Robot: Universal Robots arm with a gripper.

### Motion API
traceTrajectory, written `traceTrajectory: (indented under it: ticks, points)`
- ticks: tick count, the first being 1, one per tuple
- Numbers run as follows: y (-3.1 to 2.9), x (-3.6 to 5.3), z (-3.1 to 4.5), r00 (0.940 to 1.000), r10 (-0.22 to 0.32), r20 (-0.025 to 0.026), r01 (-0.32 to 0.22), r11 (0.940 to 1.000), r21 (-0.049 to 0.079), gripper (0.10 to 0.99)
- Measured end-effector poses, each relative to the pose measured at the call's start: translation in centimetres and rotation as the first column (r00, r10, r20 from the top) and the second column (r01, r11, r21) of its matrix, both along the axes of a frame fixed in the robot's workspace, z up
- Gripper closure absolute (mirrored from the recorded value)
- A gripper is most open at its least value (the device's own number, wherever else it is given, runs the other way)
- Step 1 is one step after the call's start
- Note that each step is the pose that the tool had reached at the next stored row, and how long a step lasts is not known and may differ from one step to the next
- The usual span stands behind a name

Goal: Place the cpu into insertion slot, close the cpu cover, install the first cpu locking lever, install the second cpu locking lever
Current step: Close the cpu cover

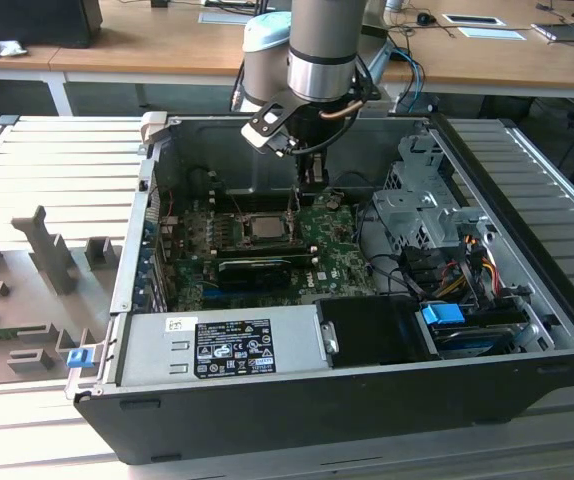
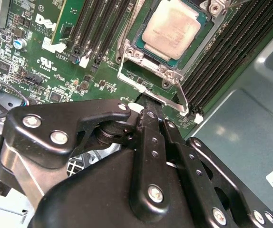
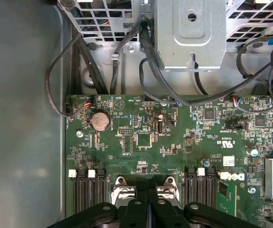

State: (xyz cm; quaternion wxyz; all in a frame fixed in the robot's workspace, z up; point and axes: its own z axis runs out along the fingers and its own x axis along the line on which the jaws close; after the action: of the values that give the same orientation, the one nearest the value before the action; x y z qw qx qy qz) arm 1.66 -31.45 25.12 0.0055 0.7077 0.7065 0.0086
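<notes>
**Claw at free edge of cpu cover; cpu seated just beyond**

- Exterior view: arm comes down from upper centre of frame into the open computer case (image 1: 527, 330). Gripper (image 1: 312, 180) sits at upper centre, over the far part of the motherboard (image 1: 337, 262).
- The cpu (image 1: 265, 226) lies just below and toward the exterior view's left of the claw tip, near it but apart.
- Second wrist view: the cpu (image 2: 174, 26) rests flat in the insertion slot (image 2: 139, 53), pale metal top facing up.
- The cpu cover (image 2: 127, 78) is not down on the chip. Its frame stands tilted up between chip and claw, green board showing through its window.
- Gripper (image 2: 147, 102): jaws pressed together, no gap between them in both wrist views. The tip meets the cover's near bar. Cannot tell whether it nips that thin edge or only bears against it.
- Key relation (judgement): the slot lies straight ahead of the fingertips, on the far side of the cover. The cover's free edge runs crosswise to the fingers (image 3: 141, 204).
- Reading: chip placed; cover closing in hand, not finished.
</notes>
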Motion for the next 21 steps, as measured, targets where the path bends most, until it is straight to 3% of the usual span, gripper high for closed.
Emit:
traceTrajectory:
  ticks: [12,15,19,21]
  points:
    - [0.01,-0.69,-0.09,1.0000,0.000,0.0001,0.000,1.0000,0.000,0.980]
    - [0.00,-0.98,-0.48,1.0000,0.000,-0.0004,0.000,1.0000,0.000,0.980]
    - [0.00,-2.36,-1.28,1.0000,0.003,-0.0025,-0.003,1.0000,0.000,0.980]
    - [-0.01,-2.44,-1.57,1.0000,0.004,-0.0038,-0.004,1.0000,0.000,0.980]
